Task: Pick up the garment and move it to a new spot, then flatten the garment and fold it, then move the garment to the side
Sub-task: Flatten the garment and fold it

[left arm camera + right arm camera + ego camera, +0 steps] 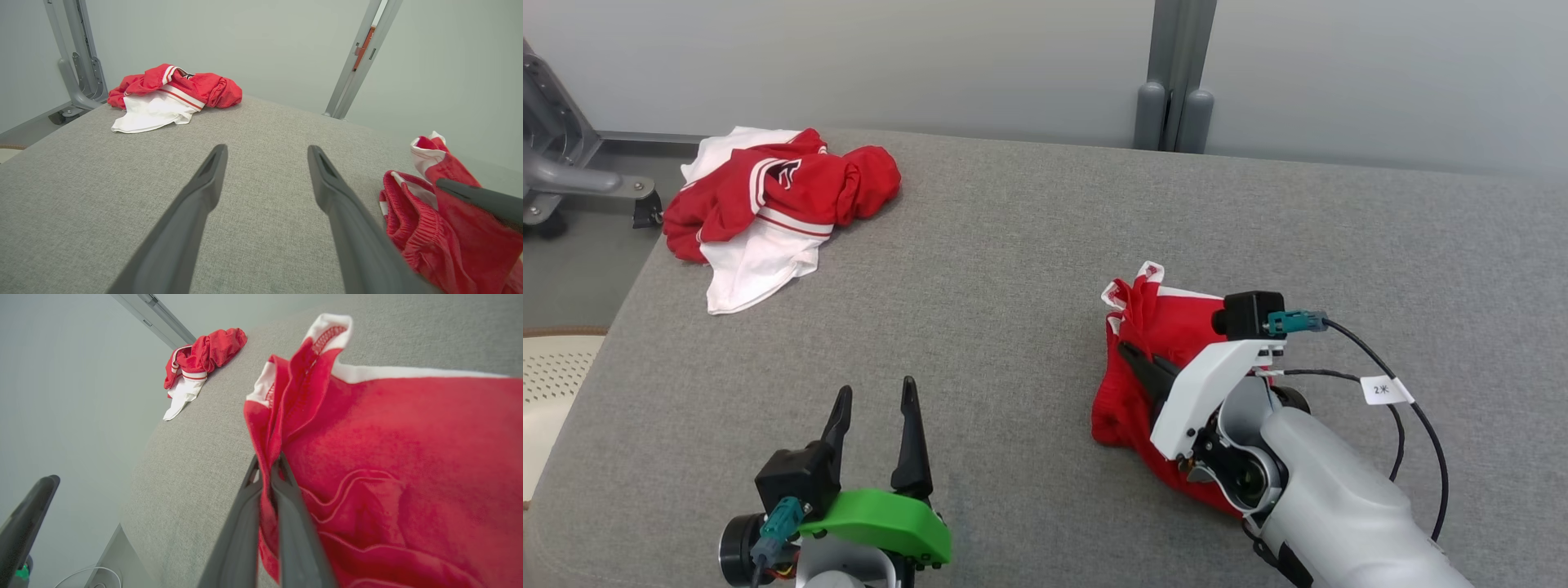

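Observation:
The garment point(1168, 327) is a crumpled red piece with white trim, lying on the grey padded table point(1013, 269) right of centre. My right gripper point(1127, 353) reaches in from the lower right and is shut on a raised fold of it. The right wrist view shows this close up: the gripper point(267, 463) pinches the red garment point(408, 437) between its two closed fingers. My left gripper point(876, 390) rests open and holds nothing near the table's front edge, left of the garment. In the left wrist view that gripper point(267, 151) points over bare cloth, with the garment point(429, 228) at the right.
A second red and white clothing heap point(776, 196) lies at the table's far left corner, also seen as the heap point(175, 90) and the heap point(200, 359). A grey metal frame point(572, 180) stands beyond the left edge. A grey post point(1176, 73) rises behind the table. A labelled cable point(1387, 389) loops beside my right wrist.

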### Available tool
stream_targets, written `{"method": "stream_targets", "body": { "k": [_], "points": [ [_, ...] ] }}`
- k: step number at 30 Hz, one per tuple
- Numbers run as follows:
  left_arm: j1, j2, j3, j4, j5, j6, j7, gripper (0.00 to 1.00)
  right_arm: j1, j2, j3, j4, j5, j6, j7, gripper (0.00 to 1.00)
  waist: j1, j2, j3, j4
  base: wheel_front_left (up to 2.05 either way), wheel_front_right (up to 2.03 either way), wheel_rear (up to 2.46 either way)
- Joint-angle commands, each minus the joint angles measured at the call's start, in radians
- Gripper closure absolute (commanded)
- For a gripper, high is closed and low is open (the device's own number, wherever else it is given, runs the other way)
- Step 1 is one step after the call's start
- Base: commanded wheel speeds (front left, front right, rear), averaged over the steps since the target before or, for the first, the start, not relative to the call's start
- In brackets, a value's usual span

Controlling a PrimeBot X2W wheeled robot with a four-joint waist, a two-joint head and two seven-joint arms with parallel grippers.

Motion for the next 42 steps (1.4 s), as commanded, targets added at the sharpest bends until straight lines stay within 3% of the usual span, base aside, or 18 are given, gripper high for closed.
{"method": "stream_targets", "body": {
  "k": [1,2,3,14,24,25,26,27,28,29,30,42],
  "points": [
    [-0.008,-0.003,0.003,0.003,-0.003,-0.002,-0.004,0.0,-0.008,0.005,0.004,0.007,0.014,-0.001,0.003,0.55,0.0,0.0,0.0,-0.002,0.0,0.0,0.0],
    [-0.008,-0.003,0.004,0.005,-0.002,-0.002,-0.004,0.0,-0.009,0.009,0.01,0.008,0.021,-0.001,0.008,0.06,0.0,0.0,0.0,-0.004,0.0,0.0,0.0],
    [-0.007,-0.004,0.005,0.006,-0.002,-0.002,-0.005,0.0,-0.009,0.012,0.017,0.007,0.028,-0.001,0.007,0.0,0.0,0.0,-0.001,-0.008,0.0,0.0,0.0],
    [0.011,-0.022,-0.01,0.02,0.001,-0.013,-0.007,0.0,0.017,-0.015,0.046,-0.073,0.064,-0.001,-0.025,0.0,0.0,0.0,-0.029,-0.076,0.0,0.0,0.0],
    [0.015,-0.027,-0.02,0.023,0.002,-0.012,-0.008,0.0,0.042,-0.136,-0.023,-0.108,-0.023,-0.001,-0.101,0.0,0.0,0.0,-0.04,-0.108,0.0,0.0,0.0],
    [0.014,-0.026,-0.021,0.023,0.002,-0.014,-0.008,0.0,0.048,-0.15,-0.022,-0.103,-0.043,-0.001,-0.107,0.1,0.0,0.0,-0.039,-0.107,0.0,0.0,0.0],
    [0.013,-0.025,-0.022,0.023,0.002,-0.015,-0.008,0.0,0.055,-0.157,-0.021,-0.099,-0.054,-0.001,-0.106,0.29,0.0,0.0,-0.038,-0.106,0.0,0.0,0.0],
    [0.012,-0.024,-0.022,0.023,0.002,-0.015,-0.008,0.0,0.063,-0.163,-0.015,-0.097,-0.066,-0.001,-0.1,0.62,0.0,0.0,-0.037,-0.104,0.0,0.0,0.0],
    [0.012,-0.023,-0.023,0.023,0.002,-0.015,-0.008,0.0,0.067,-0.169,-0.011,-0.098,-0.075,-0.001,-0.096,0.69,0.0,0.0,-0.036,-0.103,0.0,0.0,0.0],
    [0.011,-0.021,-0.023,0.023,0.002,-0.014,-0.007,0.0,0.071,-0.179,-0.002,-0.098,-0.087,-0.001,-0.091,0.96,0.0,0.0,-0.035,-0.101,0.0,0.0,0.0],
    [0.011,-0.02,-0.024,0.023,0.003,-0.014,-0.006,0.0,0.076,-0.185,0.005,-0.099,-0.092,-0.001,-0.088,1.0,0.0,0.0,-0.033,-0.099,0.0,0.0,0.0],
    [-0.024,-0.014,-0.025,0.012,0.011,-0.007,0.002,0.0,0.059,-0.225,0.131,-0.042,-0.154,-0.001,-0.11,1.0,0.0,0.0,0.012,-0.037,0.0,0.0,0.0]
  ]
}}
